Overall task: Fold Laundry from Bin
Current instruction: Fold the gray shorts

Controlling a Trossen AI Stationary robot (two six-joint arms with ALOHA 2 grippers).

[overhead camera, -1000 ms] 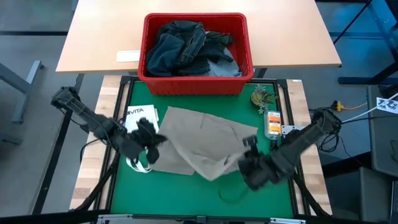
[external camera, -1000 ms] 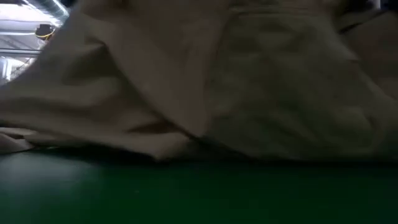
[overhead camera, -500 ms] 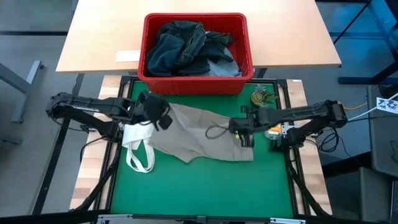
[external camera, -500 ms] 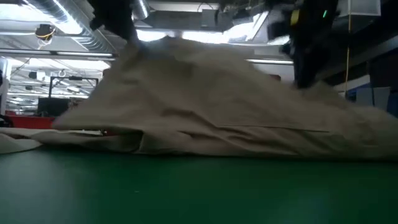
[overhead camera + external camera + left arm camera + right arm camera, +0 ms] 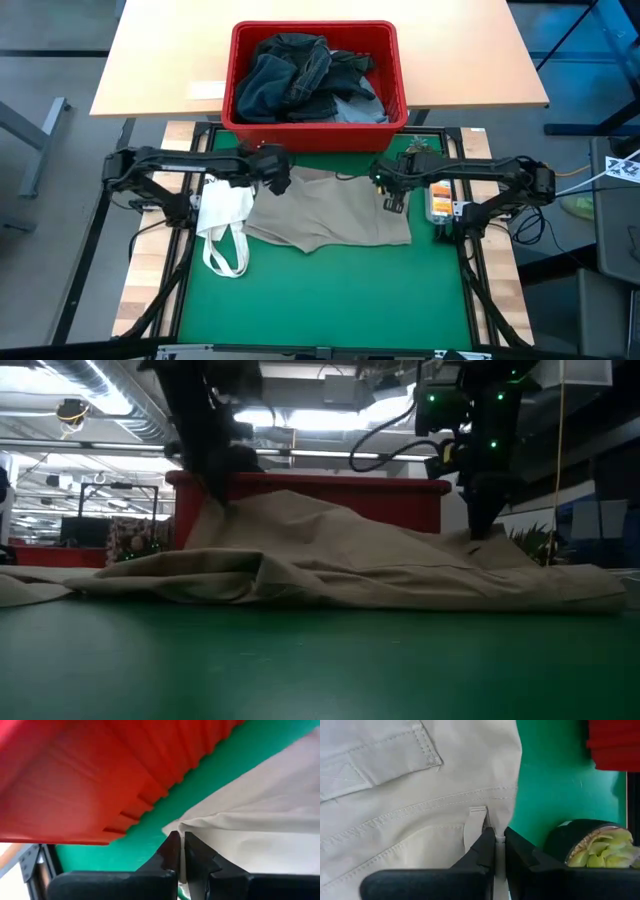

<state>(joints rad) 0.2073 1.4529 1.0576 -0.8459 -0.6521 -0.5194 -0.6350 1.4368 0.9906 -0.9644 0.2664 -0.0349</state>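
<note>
Beige trousers (image 5: 335, 212) lie folded on the green mat (image 5: 320, 290), just in front of the red bin (image 5: 315, 130), which holds dark jeans (image 5: 300, 75). My left gripper (image 5: 280, 180) is shut on the trousers' far left corner. My right gripper (image 5: 390, 195) is shut on their far right edge. In the low view the cloth rises to a peak under the left gripper (image 5: 222, 508) and lies lower at the right gripper (image 5: 478, 532). A white tote bag (image 5: 225, 215) lies at the trousers' left end. My left gripper pinches the cloth's corner edge (image 5: 183, 827) between its two fingers, slanting down toward the bin. That corner is held a little above the mat; the cloth slopes down from it, slack. My right gripper pinches the waistband edge (image 5: 496, 831) beside a belt loop (image 5: 476, 820) between its two fingers, coming from above and pointing steeply down. The edge sits low, close to the mat.
A small green plant-like thing (image 5: 420, 155) and an orange and white object (image 5: 438, 198) sit at the mat's far right, close to my right gripper. The bin's wall (image 5: 100, 780) stands right before the left gripper. The mat's near half is bare green.
Both grippers, shut on the trousers, have swung from the mat's near half toward the far edge and come down in front of the bin. The held edge has been carried over the rest of the trousers. They now lie as a narrower folded band.
</note>
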